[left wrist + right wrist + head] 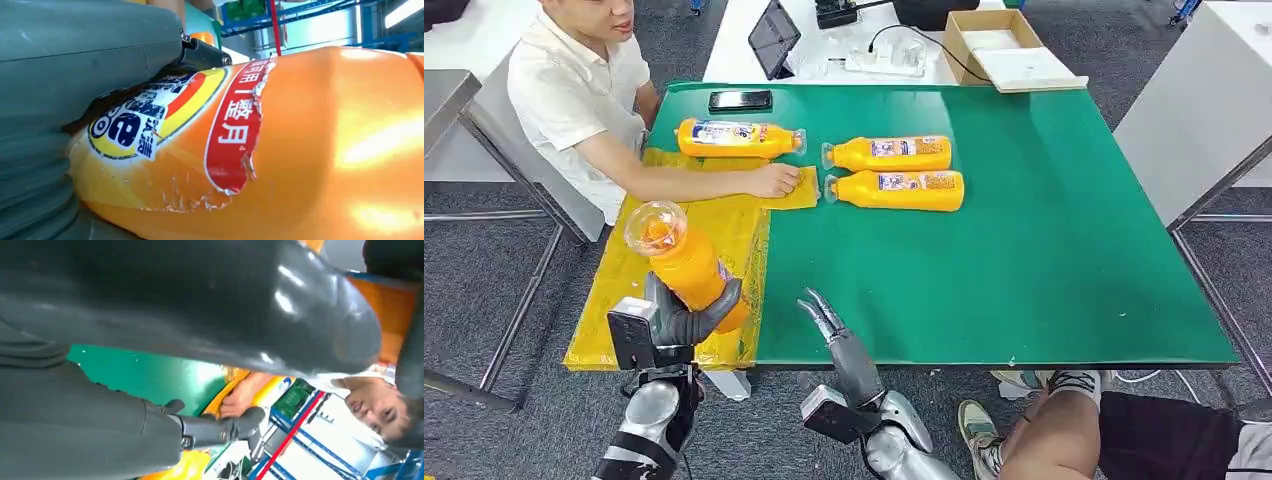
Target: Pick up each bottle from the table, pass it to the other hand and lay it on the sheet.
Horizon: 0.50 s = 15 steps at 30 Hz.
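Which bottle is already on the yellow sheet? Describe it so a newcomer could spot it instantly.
Start from the green table, then go to the yellow sheet draped over its left end. The bottle on the sheet lies on its side at the far edge, near the black phone; the other two lying bottles rest on bare green.

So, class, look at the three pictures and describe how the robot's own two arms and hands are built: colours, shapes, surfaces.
Both arms are shiny silver metal with rounded joint shells. At each wrist sits a dark boxy block. The left hand has a grey ribbed cover, a thick grey thumb and darker fingers. The right hand is dark grey and slim, its fingers tapering to narrow tips; its wrist view shows glossy dark grey surfaces.
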Tool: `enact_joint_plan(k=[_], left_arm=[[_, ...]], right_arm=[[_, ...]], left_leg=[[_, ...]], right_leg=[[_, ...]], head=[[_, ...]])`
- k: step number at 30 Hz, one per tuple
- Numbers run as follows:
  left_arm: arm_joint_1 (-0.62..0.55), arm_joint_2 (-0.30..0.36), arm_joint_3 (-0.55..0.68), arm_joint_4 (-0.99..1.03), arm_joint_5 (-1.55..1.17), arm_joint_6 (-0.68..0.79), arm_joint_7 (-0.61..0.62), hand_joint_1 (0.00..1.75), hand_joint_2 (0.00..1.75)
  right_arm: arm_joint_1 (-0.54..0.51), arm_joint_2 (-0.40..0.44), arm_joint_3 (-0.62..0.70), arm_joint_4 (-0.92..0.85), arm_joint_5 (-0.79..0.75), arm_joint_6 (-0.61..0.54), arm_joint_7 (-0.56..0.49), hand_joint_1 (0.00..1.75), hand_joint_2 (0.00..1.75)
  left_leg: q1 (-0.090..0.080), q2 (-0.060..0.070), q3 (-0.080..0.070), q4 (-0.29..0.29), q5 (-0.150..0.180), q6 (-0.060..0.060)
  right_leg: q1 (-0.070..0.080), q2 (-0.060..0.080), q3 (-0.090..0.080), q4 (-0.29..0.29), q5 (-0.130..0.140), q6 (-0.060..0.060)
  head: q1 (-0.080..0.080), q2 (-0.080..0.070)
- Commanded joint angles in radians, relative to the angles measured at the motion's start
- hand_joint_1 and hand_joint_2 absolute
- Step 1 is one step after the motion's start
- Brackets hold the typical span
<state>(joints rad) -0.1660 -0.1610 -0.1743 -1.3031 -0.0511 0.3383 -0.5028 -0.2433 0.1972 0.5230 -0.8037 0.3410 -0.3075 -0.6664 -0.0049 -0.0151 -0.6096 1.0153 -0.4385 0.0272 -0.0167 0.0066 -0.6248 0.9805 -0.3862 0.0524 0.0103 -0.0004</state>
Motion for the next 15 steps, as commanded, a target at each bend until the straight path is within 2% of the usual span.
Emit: enact_joint_plan(k=[1, 3, 5, 13, 14, 15], left_arm=[[-0.051, 0.027, 0.023, 0.067, -0.001, 0.001, 0.006, 1.75, 1.75], [-0.051, 0.027, 0.023, 0.067, -0.001, 0.001, 0.006, 1.75, 1.75], [-0.061, 0.039, 0.008, 0.082, -0.212, 0.205, -0.008, 1.75, 1.75], [-0.076, 0.052, 0.014, 0.090, -0.293, 0.232, 0.009, 1.75, 1.75], [-0.246, 0.127, -0.029, 0.369, -0.827, 0.272, 0.268, 1.75, 1.75], [-0.246, 0.127, -0.029, 0.369, -0.827, 0.272, 0.268, 1.75, 1.75]], right_arm=[[0.002, -0.032, -0.021, -0.022, 0.000, -0.002, -0.032, 0.00, 0.00], [0.002, -0.032, -0.021, -0.022, 0.000, -0.002, -0.032, 0.00, 0.00], [0.024, -0.030, -0.053, -0.056, 0.019, -0.053, -0.032, 0.00, 0.00], [0.053, -0.042, -0.080, -0.119, 0.018, -0.073, -0.032, 0.00, 0.00], [0.133, -0.015, -0.243, -0.297, -0.058, -0.118, -0.032, 0.00, 0.00], [0.133, -0.015, -0.243, -0.297, -0.058, -0.118, -0.032, 0.00, 0.00]], left_leg=[[0.001, -0.001, 0.006, -0.001, -0.002, -0.002], [0.001, -0.001, 0.004, -0.001, -0.001, -0.002], [0.000, -0.001, 0.003, -0.001, -0.001, -0.001], [0.001, -0.001, 0.003, -0.001, -0.001, -0.002], [0.001, -0.002, 0.006, -0.001, -0.002, -0.002], [0.001, -0.002, 0.004, -0.001, -0.001, -0.002]], right_leg=[[0.001, -0.002, 0.006, -0.001, -0.002, -0.002], [0.001, -0.002, 0.005, -0.001, -0.002, -0.002], [0.001, -0.001, 0.004, -0.001, -0.001, -0.002], [0.001, -0.002, 0.004, -0.001, -0.001, -0.002], [0.002, -0.003, 0.006, -0.001, -0.003, -0.003], [0.001, -0.003, 0.004, -0.001, -0.002, -0.002]], head=[[0.000, 0.000], [0.000, 0.000], [0.000, 0.000], [0.000, 0.000], [0.000, 0.000], [0.000, 0.000]])
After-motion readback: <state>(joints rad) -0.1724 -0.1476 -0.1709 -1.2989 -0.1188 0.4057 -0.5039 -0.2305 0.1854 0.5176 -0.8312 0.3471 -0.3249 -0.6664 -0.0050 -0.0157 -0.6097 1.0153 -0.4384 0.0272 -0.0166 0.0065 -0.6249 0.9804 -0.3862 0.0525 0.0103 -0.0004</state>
